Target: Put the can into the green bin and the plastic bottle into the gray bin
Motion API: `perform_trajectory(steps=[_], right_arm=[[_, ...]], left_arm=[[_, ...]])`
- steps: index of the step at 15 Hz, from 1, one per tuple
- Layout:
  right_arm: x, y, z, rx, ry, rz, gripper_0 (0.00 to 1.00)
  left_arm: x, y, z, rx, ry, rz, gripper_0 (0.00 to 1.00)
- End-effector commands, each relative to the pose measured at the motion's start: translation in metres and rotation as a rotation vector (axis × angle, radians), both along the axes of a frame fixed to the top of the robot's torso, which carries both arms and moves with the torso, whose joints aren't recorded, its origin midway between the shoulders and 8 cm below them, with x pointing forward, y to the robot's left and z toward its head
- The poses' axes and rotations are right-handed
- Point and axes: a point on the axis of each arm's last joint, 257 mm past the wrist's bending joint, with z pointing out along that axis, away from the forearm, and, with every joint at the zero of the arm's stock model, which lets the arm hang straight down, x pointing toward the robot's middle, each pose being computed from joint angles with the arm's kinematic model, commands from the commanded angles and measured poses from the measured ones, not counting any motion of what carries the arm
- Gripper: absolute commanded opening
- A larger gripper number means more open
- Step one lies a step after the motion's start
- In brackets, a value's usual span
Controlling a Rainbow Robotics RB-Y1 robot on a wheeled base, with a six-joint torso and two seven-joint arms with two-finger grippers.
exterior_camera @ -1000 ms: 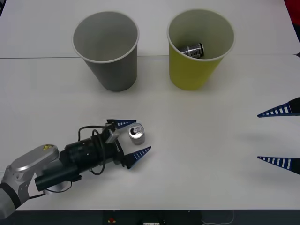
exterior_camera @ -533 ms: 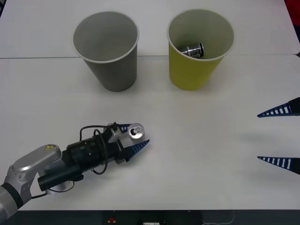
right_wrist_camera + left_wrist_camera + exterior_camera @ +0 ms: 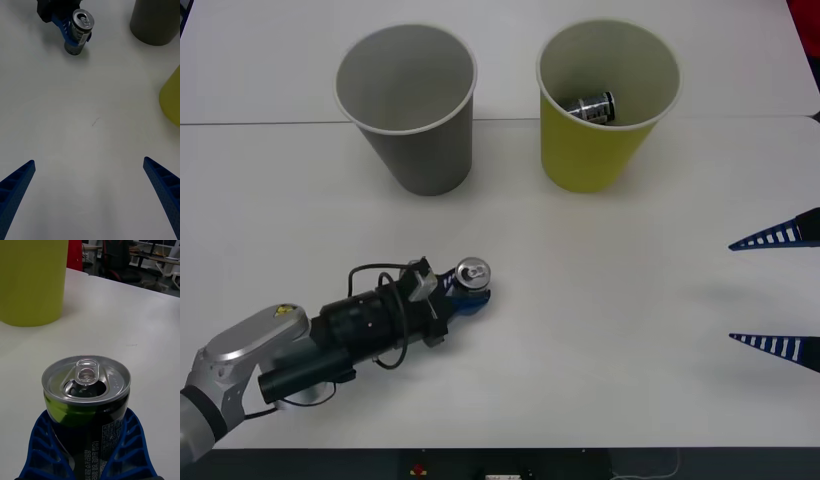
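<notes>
A small silver can (image 3: 473, 273) stands upright on the white table's front left, and my left gripper (image 3: 469, 290) is shut on its body. In the left wrist view the can (image 3: 87, 397) has a pull-tab top, and blue fingers (image 3: 129, 444) press both its sides. The right wrist view shows that can (image 3: 78, 30) farther off. The green bin (image 3: 605, 110) stands at the back right with another can (image 3: 592, 105) lying inside. At the back left is the gray bin (image 3: 408, 110). My right gripper (image 3: 780, 292) hangs open at the right edge. The plastic bottle is out of view.
The white table (image 3: 610, 300) has bare room between the two arms and in front of both bins. A seam (image 3: 260, 123) crosses the table behind the bins. Chairs and desks (image 3: 127, 262) show in the room behind.
My left gripper's fingers have come together from wide open onto the can. The can and arm shifted slightly toward the back. The right arm has not moved.
</notes>
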Motion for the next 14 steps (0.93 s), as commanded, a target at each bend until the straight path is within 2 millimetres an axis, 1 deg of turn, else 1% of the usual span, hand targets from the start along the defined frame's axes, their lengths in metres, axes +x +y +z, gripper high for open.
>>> perform_trajectory(steps=[1, 4, 6, 9, 14], right_arm=[[0.000, 0.000, 0.000, 0.000, 0.000, 0.000, 1.00], [0.000, 0.000, 0.000, 0.000, 0.000, 0.000, 1.00], [0.000, 0.000, 0.000, 0.000, 0.000, 0.000, 1.00], [0.000, 0.000, 0.000, 0.000, 0.000, 0.000, 1.00], [0.000, 0.000, 0.000, 0.000, 0.000, 0.000, 1.00]], left_arm=[[0.001, 0.003, 0.007, 0.003, -0.002, -0.011, 0.00], [-0.002, 0.012, 0.020, 0.006, 0.041, -0.027, 0.00], [0.000, 0.019, 0.037, 0.009, 0.053, -0.030, 0.00], [0.000, 0.019, 0.059, -0.012, 0.102, -0.034, 0.00], [0.009, 0.023, 0.097, -0.036, 0.169, 0.002, 0.00]])
